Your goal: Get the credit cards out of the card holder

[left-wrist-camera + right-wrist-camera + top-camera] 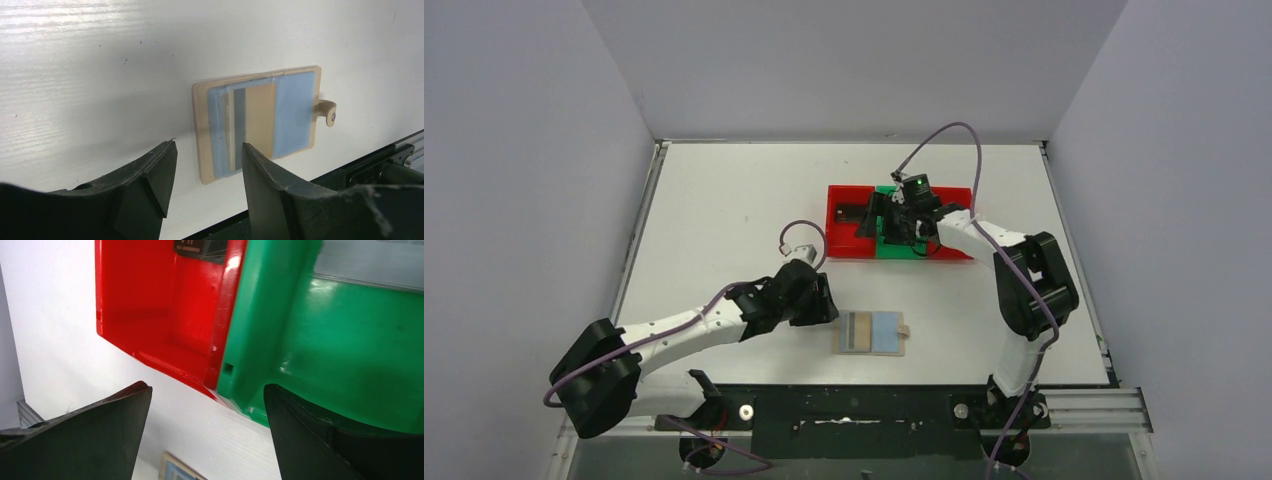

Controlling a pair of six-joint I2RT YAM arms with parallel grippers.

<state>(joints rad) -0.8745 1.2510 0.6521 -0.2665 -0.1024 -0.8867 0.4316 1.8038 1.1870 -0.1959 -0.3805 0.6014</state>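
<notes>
Card holder (873,332) is lying opened flat on the white matte tabletop (724,200), near the front edge and between the two arms. It is a tan, stitched, leather-like bifold with glossy pale blue plastic pocket panels. A small rounded closure tab (327,112) with a snap is sticking out on one side.

One credit card (260,120) is sitting in the holder's sleeve. It is thin, flat and tan/gold with a grey stripe down one side, and is showing through the clear plastic.

Left gripper (829,300) is hovering low just beside the holder's left edge. In the left wrist view its fingers (150,180) are black, wedge-shaped and slightly rough. They are standing partly apart, gripping nothing and not touching the holder.

Right gripper (889,228) is hanging over the three plastic trays at the back, well apart from the holder. The two red trays (150,290) and the green tray (350,340) between them are sitting side by side and touching. All are shiny moulded plastic with low walls and rounded inner corners.

A dark card (200,250) with small white print is lying flat in the left red tray. The right fingers (100,435) are spread wide, dark and smooth, with nothing between them.
</notes>
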